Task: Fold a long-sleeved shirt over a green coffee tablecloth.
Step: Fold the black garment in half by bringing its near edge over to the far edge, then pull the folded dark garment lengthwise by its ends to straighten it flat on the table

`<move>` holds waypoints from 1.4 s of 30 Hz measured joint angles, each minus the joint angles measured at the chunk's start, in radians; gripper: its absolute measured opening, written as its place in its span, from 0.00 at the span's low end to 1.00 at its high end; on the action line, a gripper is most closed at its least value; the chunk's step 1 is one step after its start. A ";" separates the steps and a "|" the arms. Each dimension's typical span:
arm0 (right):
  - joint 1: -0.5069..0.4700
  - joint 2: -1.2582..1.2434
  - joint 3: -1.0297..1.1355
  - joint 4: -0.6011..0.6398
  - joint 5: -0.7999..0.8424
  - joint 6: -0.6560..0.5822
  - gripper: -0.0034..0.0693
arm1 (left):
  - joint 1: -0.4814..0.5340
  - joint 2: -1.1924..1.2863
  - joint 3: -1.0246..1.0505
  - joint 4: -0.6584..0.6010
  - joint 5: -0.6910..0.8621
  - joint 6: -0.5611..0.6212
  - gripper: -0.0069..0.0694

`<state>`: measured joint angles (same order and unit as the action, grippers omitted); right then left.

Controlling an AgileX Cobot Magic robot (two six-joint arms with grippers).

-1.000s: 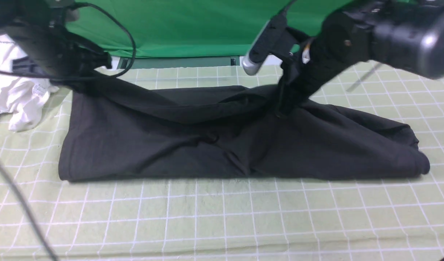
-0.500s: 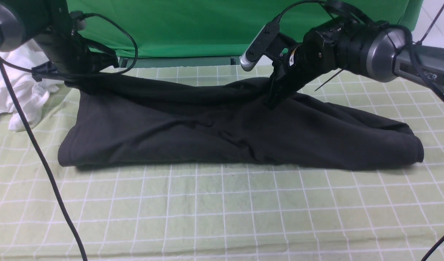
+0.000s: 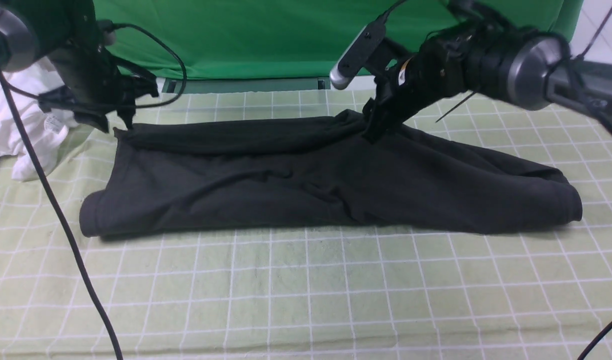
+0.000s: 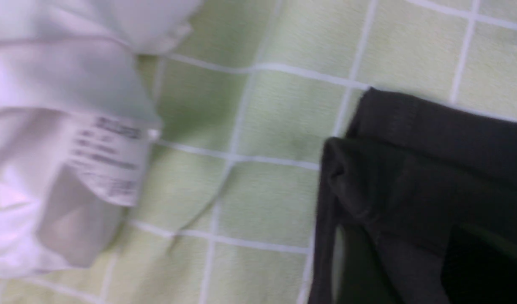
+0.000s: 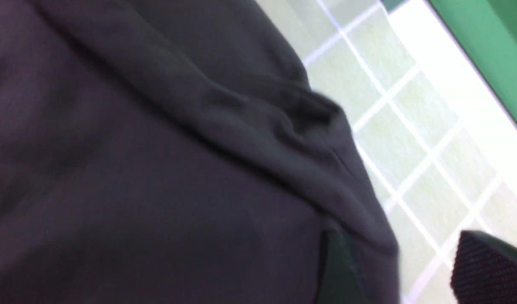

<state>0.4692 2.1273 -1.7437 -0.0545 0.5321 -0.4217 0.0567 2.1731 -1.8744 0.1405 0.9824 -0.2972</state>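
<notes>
The green coffee tablecloth fills nearly everything ahead of me, its white grid running out to a plain deep-green backdrop. On it lies the long-sleeved shirt, doubled into one wide dark band. Its long axis runs side to side in front of me, with the folded edge nearer me and the loose edge farther off. A white garment sits bunched off the band's left end, close by but not touching it.

Both of my tools hang over the far edge, so the whole shirt lies on the near side of them. My left gripper is just above the far-left corner. Its jaws look parted, and the left wrist view shows that corner lying flat on the grid — nothing is pinched. My right gripper touches the far edge a little right of the middle. In its wrist view one finger stands clear of the cloth and the hem passes between the spread jaws, so it holds nothing either.

I judge the next fold goes end over end along that long axis. The left tool is already at its end of the band, but the right-hand end lies well apart from the right tool — that arm has the longer reach to make.
</notes>
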 joint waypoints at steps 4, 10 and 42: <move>0.000 -0.097 0.000 -0.001 0.134 0.015 0.45 | 0.001 -0.018 -0.117 -0.064 0.138 0.032 0.61; -0.029 -0.219 -0.001 0.003 0.249 0.029 0.07 | -0.117 -0.023 -0.158 -0.250 0.209 0.209 0.31; -0.133 -0.239 0.000 0.021 0.556 0.074 0.04 | -0.205 0.193 -0.386 -0.234 0.136 0.252 0.11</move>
<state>0.3357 1.8882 -1.7437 -0.0337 1.0883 -0.3479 -0.1485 2.3659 -2.2601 -0.0937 1.1185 -0.0448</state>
